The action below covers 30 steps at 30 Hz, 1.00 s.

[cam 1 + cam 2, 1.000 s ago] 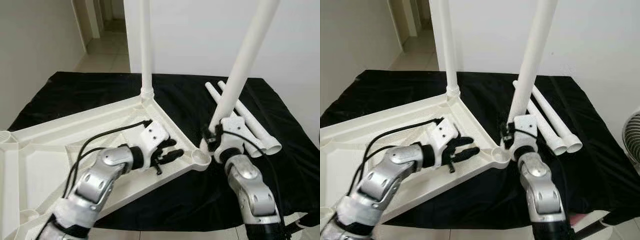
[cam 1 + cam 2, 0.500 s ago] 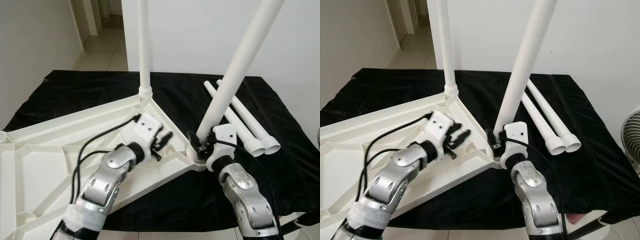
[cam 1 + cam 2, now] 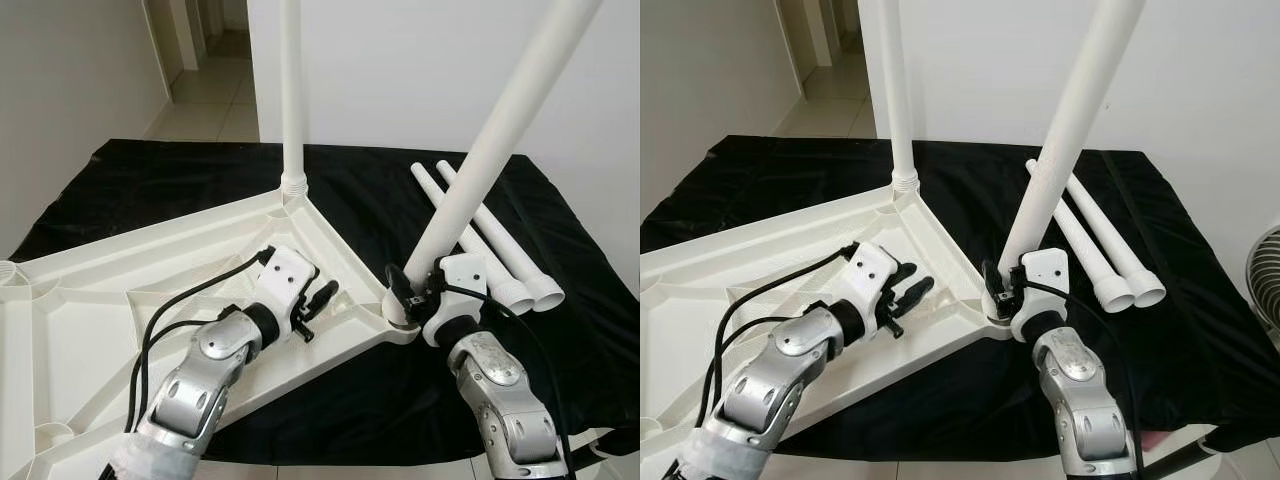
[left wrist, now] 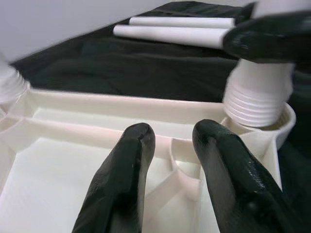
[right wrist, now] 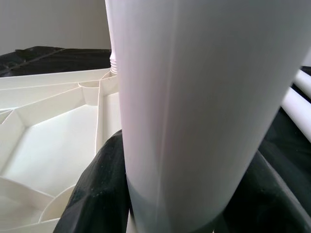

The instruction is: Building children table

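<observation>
Upside down on a black cloth (image 3: 150, 170), the white tabletop (image 3: 90, 300) is seen with its ribbed underside up. Left gripper (image 3: 318, 304) is held just over the inner ribs near the front corner, fingers (image 4: 127, 170) slightly apart, nothing gripped; contact with the rib below cannot be told. One white leg (image 3: 291, 90) is stood upright in the far corner socket. Right gripper (image 3: 992, 290) is clamped around the base of a tilted leg (image 3: 500, 140), whose threaded end (image 4: 257, 97) is set at the front corner socket (image 3: 400, 322). Two spare legs (image 3: 490, 240) are laid side by side on the cloth further right, apart from the tabletop. Bare cloth is left around that corner.
</observation>
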{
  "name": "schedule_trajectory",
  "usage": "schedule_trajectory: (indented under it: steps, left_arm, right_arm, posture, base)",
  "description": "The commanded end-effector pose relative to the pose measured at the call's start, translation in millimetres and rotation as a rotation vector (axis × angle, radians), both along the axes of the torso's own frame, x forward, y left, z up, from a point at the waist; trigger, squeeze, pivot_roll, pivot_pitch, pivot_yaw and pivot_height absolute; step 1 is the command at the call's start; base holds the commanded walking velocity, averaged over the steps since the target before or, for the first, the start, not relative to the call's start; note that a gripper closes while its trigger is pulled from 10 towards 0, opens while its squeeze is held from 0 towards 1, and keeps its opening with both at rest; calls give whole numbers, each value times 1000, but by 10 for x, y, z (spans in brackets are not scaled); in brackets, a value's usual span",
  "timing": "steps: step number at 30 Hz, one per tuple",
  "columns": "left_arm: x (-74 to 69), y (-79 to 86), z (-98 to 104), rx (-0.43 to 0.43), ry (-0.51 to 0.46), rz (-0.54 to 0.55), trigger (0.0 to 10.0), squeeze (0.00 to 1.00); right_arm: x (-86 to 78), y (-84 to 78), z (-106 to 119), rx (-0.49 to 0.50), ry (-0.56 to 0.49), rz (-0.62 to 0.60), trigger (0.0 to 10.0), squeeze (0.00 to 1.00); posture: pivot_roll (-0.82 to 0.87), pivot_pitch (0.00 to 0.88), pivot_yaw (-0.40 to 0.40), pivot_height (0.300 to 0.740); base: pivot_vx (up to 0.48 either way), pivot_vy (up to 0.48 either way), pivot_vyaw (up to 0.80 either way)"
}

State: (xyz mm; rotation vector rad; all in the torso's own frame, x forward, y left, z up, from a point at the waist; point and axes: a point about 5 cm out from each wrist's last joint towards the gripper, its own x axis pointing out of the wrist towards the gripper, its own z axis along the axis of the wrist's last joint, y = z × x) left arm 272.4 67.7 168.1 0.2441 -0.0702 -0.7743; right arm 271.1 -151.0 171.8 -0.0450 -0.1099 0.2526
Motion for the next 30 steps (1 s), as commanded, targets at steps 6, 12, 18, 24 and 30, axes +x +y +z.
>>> schedule_trajectory:
  steps: [6,12,18,24,30]
  left_arm:
    - [-191,-132,-39,29,-4,-187,10000,0]
    - [-201,-132,-22,33,10,-214,10000,0]
    - [-198,-114,-1,17,9,-208,10000,0]
    - [-198,-106,3,18,12,-206,10000,0]
    - [-191,-87,19,20,13,-202,10000,0]
  right_arm:
    - [5,-82,-135,-14,64,-5,10000,0]
    - [-13,-116,-184,-51,79,13,10000,0]
    - [-58,-113,-231,-91,88,55,10000,0]
    - [-88,-102,-276,-137,103,118,10000,0]
    - [-127,-118,-305,-195,118,199,10000,0]
  posture:
    - [-22,42,6,740]
    - [-24,45,8,740]
    - [-25,47,13,740]
    - [-24,51,19,740]
    - [-21,55,23,740]
  base:
    - [0,0,0]
    - [0,0,0]
    - [0,0,0]
    - [0,0,0]
    - [0,0,0]
